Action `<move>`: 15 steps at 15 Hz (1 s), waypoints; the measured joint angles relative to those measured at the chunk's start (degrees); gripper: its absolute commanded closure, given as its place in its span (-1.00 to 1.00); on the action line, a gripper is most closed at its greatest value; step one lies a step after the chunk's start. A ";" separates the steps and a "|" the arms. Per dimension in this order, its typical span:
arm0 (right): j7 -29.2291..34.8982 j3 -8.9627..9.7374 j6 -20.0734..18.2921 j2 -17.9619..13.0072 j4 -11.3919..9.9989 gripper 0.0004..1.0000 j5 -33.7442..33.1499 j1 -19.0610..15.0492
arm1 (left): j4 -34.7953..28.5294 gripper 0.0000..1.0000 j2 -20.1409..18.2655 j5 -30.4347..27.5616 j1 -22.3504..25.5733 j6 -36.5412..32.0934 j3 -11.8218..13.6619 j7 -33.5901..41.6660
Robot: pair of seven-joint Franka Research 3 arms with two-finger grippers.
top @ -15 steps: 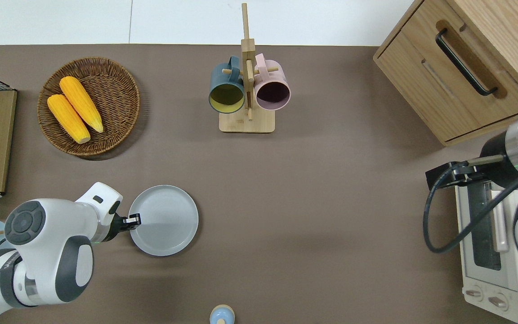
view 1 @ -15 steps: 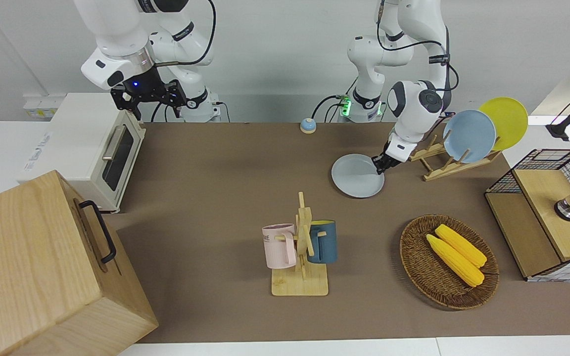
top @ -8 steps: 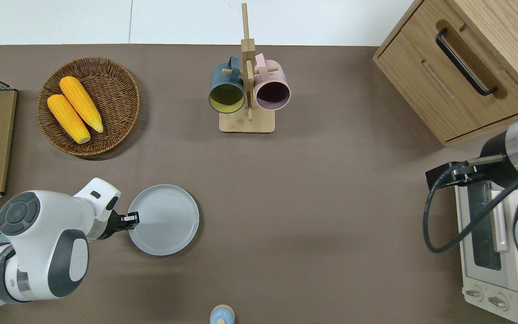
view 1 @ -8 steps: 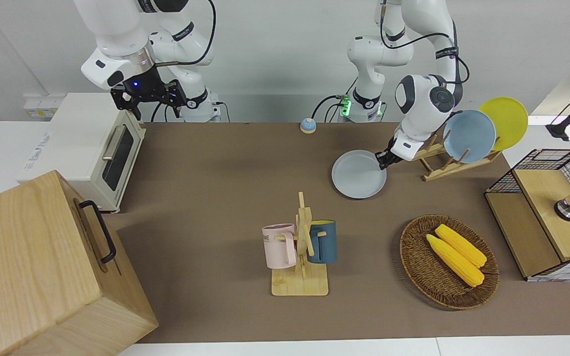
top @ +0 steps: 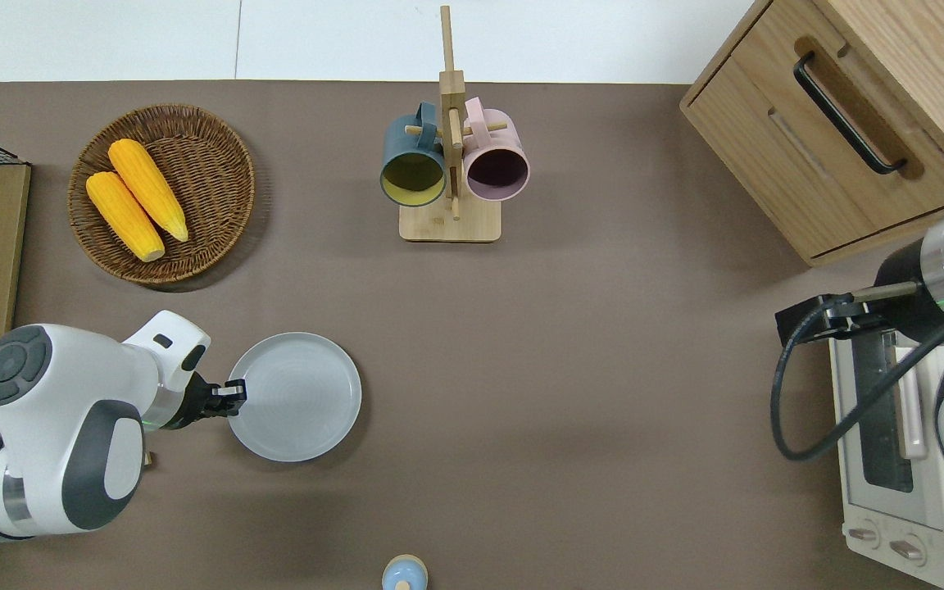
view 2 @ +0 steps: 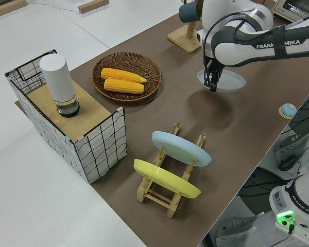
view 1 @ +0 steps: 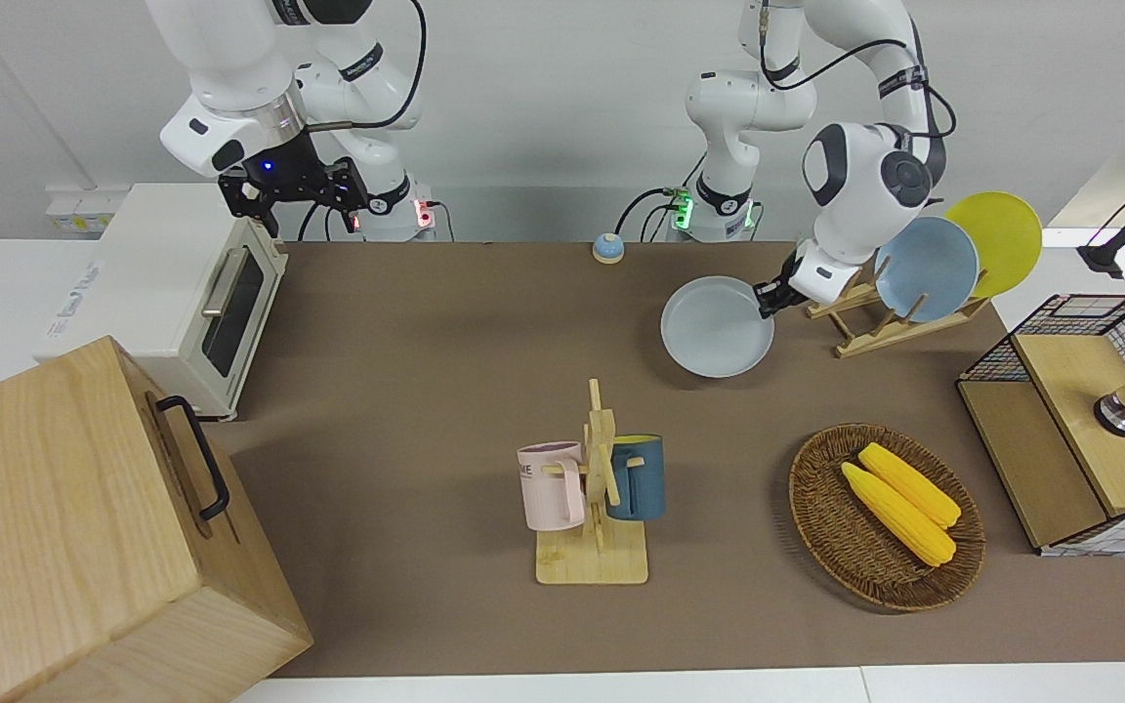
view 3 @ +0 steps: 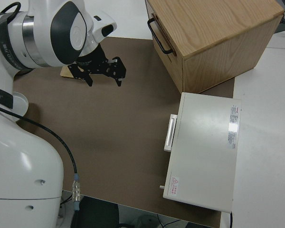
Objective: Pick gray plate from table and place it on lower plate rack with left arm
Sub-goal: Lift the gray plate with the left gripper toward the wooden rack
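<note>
Brown matting covers the counter (view 1: pixel 445 322), with a white wall at the robots' end. At the left arm's end, the left gripper (top: pixel 230 395) has its fingers (view 1: pixel 769 299) pinching the rim of the gray plate (top: pixel 295 397), which hangs clear of the counter, its shadow showing beneath it. The plate looks stiff, smooth and breakable; held by one edge it may well swing or slip, so a firm rim grip seems wise. Beside it stands the plate rack (view 1: pixel 875 322), already carrying a blue plate (view 1: pixel 926 267) and a yellow plate (view 1: pixel 997 239), with empty pegs nearest the gray one. The right arm is parked, its gripper (view 3: pixel 103 72) spread.
</note>
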 measured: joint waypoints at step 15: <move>0.00 0.00 0.00 0.00 0.00 -0.97 0.00 0.00 | 18.81 1.00 -1.47 22.49 0.00 -24.41 2.31 -0.03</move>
